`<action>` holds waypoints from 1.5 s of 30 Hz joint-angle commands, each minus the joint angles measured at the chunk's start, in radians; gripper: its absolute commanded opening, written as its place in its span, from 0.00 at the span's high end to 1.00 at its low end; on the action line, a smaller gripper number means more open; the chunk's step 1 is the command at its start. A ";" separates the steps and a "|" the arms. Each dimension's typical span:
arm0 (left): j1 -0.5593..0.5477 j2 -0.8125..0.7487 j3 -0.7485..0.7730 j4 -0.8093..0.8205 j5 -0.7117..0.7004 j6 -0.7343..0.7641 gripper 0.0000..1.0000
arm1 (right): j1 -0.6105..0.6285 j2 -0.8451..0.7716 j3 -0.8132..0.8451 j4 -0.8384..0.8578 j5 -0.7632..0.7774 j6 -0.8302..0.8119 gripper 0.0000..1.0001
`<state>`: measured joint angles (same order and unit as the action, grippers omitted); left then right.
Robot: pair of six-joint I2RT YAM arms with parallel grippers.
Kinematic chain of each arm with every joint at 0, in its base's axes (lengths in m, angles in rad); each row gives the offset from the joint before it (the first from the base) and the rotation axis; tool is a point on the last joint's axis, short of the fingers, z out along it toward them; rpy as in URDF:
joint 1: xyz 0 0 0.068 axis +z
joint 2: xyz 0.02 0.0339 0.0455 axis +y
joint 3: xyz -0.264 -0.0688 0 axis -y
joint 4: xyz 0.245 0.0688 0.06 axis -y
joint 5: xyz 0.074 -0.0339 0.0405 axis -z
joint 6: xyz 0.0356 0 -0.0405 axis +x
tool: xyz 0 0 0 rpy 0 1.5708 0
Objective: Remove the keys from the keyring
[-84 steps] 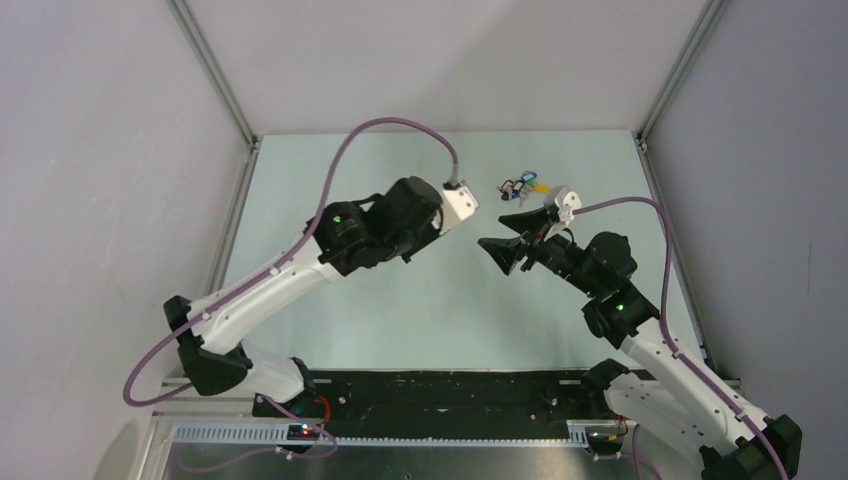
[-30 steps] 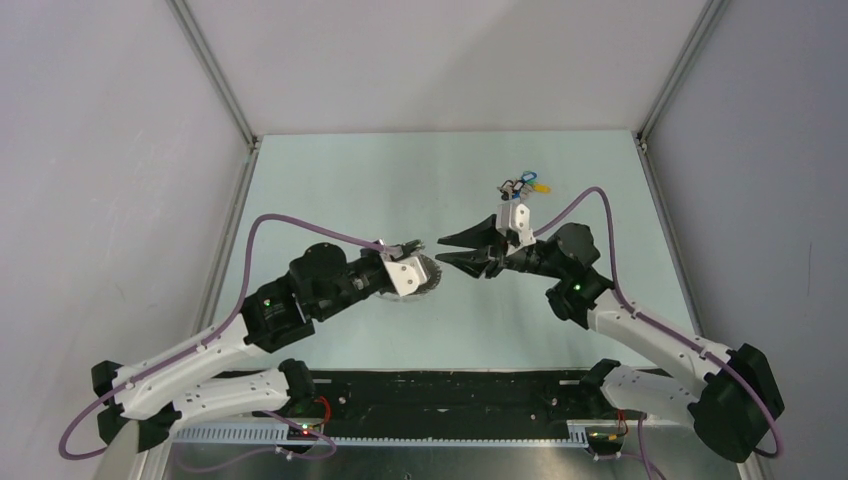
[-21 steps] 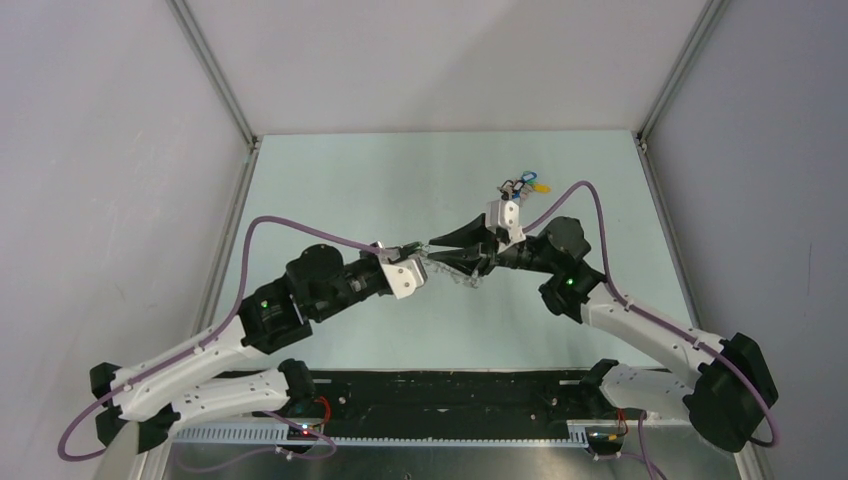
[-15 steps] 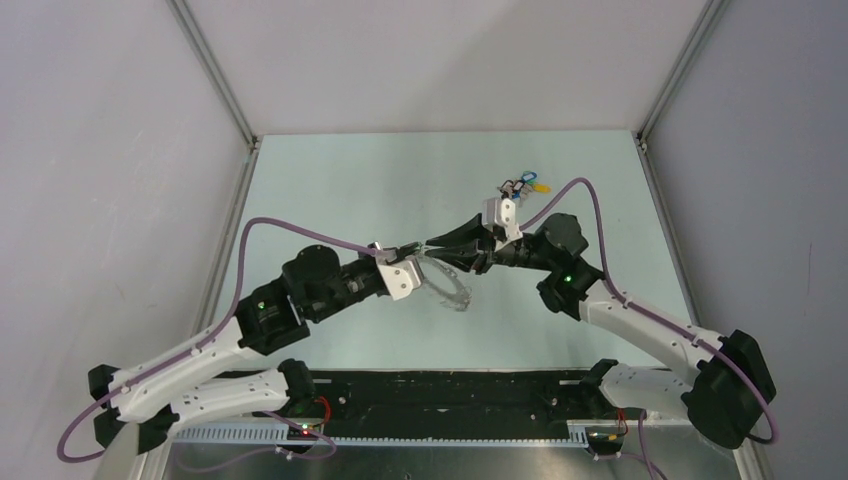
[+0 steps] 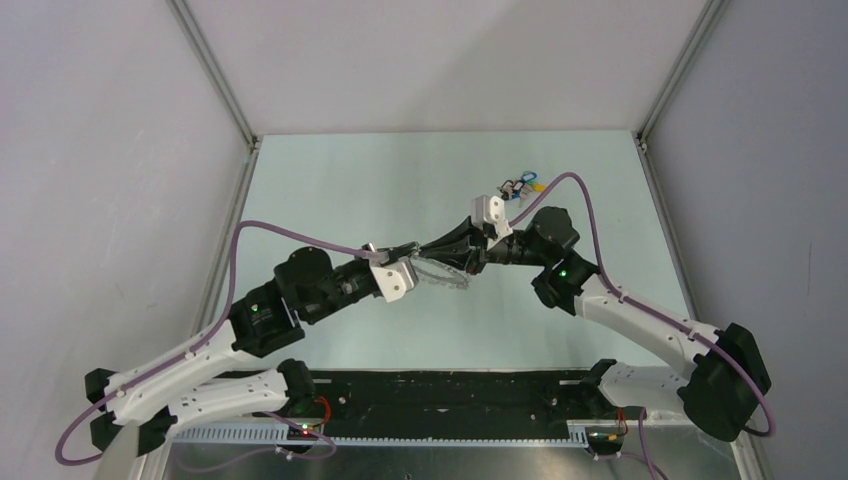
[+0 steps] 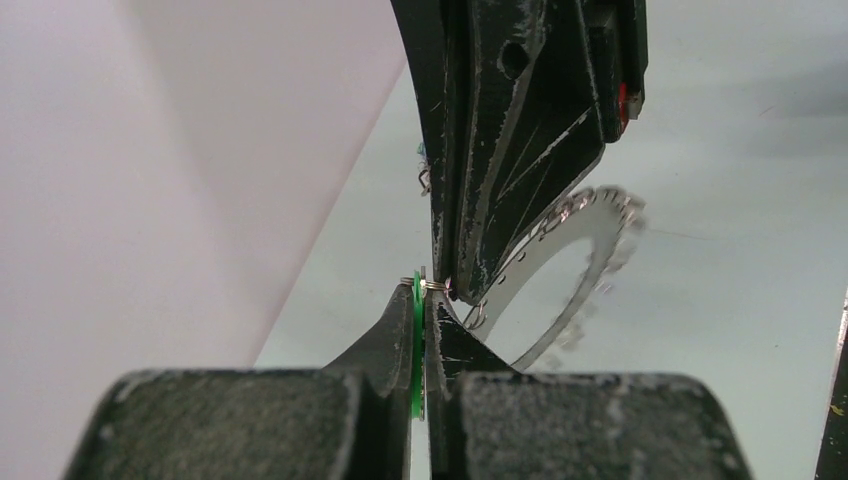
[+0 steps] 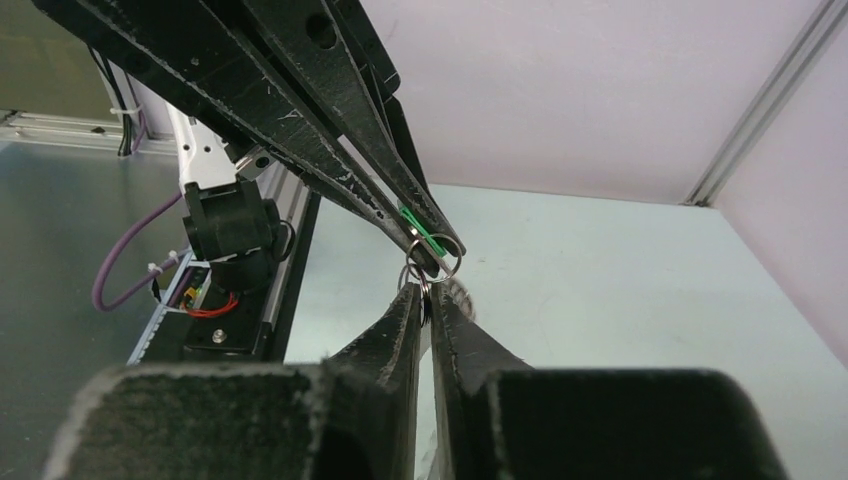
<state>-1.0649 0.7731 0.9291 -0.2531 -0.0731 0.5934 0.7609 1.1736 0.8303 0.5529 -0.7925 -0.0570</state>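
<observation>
My left gripper (image 5: 414, 251) is shut on a key with a green head (image 6: 417, 330), which is pinched edge-on between its fingertips (image 6: 396, 325). A small wire loop (image 7: 446, 263) links the key to the keyring (image 5: 446, 276), a flat grey toothed ring (image 6: 603, 214) hanging in the air just beyond the tips. My right gripper (image 7: 424, 293) meets the left one tip to tip and is shut on the keyring's rim, right by that loop. In the left wrist view the right fingers (image 6: 500, 150) come down from above. The left fingers (image 7: 330, 100) cross the right wrist view from the upper left.
A small bunch of keys with blue and yellow heads (image 5: 525, 185) lies on the pale green table (image 5: 350, 180) behind the right arm. Metal frame posts (image 5: 215, 75) stand at the back corners. A black rail (image 5: 450, 390) runs along the near edge.
The right gripper has moved left to the left gripper's tips and closed on the keyring. The left arm has drawn slightly back and left, still holding the green key.
</observation>
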 commanded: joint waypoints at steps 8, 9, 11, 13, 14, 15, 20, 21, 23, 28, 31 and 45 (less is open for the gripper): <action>-0.004 -0.005 0.002 0.071 -0.028 -0.003 1.00 | 0.002 -0.065 0.046 -0.038 0.028 0.045 1.00; -0.004 -0.003 0.003 0.071 -0.027 -0.003 1.00 | -0.003 -0.078 0.047 -0.036 0.041 0.066 1.00; -0.004 -0.003 0.002 0.071 -0.025 -0.004 1.00 | -0.005 -0.093 0.046 -0.027 0.070 0.112 1.00; -0.004 -0.002 0.002 0.072 -0.026 -0.003 1.00 | -0.006 -0.104 0.045 -0.016 0.089 0.157 1.00; -0.004 -0.001 0.002 0.071 -0.028 -0.003 1.00 | -0.007 -0.109 0.045 -0.012 0.092 0.168 1.00; -0.005 -0.001 0.001 0.072 -0.027 -0.003 1.00 | -0.007 -0.110 0.045 0.000 0.092 0.191 1.00; -0.005 0.008 -0.001 0.072 -0.015 -0.005 1.00 | -0.006 -0.109 0.025 0.099 0.103 0.282 1.00; -0.005 0.009 -0.001 0.072 -0.012 -0.005 1.00 | -0.004 -0.107 0.021 0.113 0.105 0.290 1.00; -0.004 0.010 -0.001 0.072 -0.003 -0.007 1.00 | -0.003 -0.103 0.016 0.145 0.118 0.306 1.00; -0.004 0.014 -0.003 0.071 0.009 -0.005 1.00 | 0.005 -0.104 0.015 0.173 0.198 0.306 1.00; -0.004 0.014 -0.004 0.071 0.010 -0.005 1.00 | 0.008 -0.104 0.015 0.183 0.212 0.303 1.00; -0.004 0.017 0.001 0.075 -0.112 0.013 1.00 | 0.013 -0.158 -0.039 0.176 0.165 0.273 1.00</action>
<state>-1.0649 0.7879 0.9279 -0.2031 -0.1238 0.5949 0.7677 1.0702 0.7979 0.6628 -0.6155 0.2317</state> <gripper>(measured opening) 0.034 0.010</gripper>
